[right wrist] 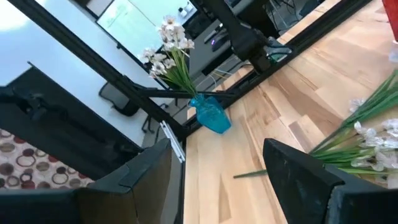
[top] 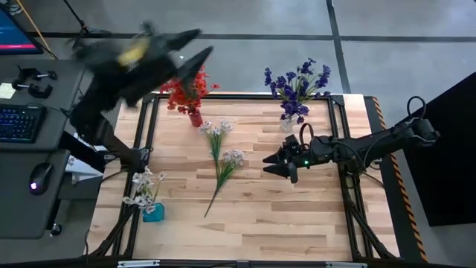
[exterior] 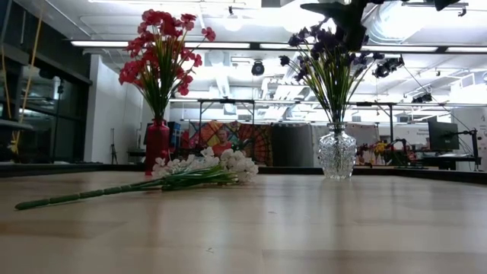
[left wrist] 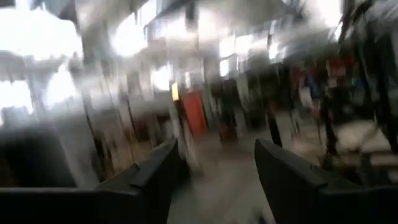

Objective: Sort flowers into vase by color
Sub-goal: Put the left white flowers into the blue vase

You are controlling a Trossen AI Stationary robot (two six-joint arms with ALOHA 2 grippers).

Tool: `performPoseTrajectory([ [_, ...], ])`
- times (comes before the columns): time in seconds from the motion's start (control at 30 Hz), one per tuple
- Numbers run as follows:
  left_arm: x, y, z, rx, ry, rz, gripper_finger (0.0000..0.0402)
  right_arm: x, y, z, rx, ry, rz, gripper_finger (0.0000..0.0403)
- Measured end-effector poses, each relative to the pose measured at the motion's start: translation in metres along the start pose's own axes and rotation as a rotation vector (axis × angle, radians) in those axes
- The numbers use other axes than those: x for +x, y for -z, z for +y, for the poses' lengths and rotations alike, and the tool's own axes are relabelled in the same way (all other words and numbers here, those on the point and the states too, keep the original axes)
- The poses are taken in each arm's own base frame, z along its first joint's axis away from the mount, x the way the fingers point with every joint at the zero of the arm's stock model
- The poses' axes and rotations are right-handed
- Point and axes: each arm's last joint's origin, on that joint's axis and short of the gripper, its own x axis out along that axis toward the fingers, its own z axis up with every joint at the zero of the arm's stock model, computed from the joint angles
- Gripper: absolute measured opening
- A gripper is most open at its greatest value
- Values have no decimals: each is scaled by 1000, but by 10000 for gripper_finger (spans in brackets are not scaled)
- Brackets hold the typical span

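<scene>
One white flower sprig lies flat on the wooden table (top: 297, 216) near its middle, stem toward the near edge. Red flowers (top: 190, 88) stand in a red vase (exterior: 157, 144) at the far left. Purple flowers (top: 297, 83) stand in a clear glass vase (exterior: 336, 152) at the far right. More white flowers (right wrist: 166, 50) stand in a blue vase (right wrist: 210, 114) at the near left. My right gripper (top: 266, 164) hovers open just right of the lying sprig (right wrist: 367, 143). My left gripper (top: 195, 45) is open, high beyond the far left corner, holding nothing.
A black frame rail (top: 245, 95) runs around the tabletop. A desk with a keyboard (top: 18, 123) and a mouse (top: 39, 177) stands left of the table. Bare wood lies across the near half of the table.
</scene>
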Motion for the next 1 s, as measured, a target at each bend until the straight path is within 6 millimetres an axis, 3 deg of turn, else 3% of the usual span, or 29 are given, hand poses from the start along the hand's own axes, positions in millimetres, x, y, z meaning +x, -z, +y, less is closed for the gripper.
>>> performPoseTrajectory([
  [0.13,28,56,23,-252,108,300,200,0,1,1,11,-30,30,243],
  [0.27,29,103,20,-329,217,679,200,-4,-2,4,18,-72,38,243],
  [0.47,24,176,-33,-247,267,1154,200,-26,-18,15,-39,-123,-79,243],
  [0.7,11,255,-105,-307,304,1285,200,-49,-34,21,-65,-112,-213,243],
  [0.83,1,303,-121,-427,232,1367,200,-51,-35,21,-60,-89,-239,243],
  [1.0,-25,348,-125,-467,69,1509,200,-49,-32,18,-44,-63,-205,243],
])
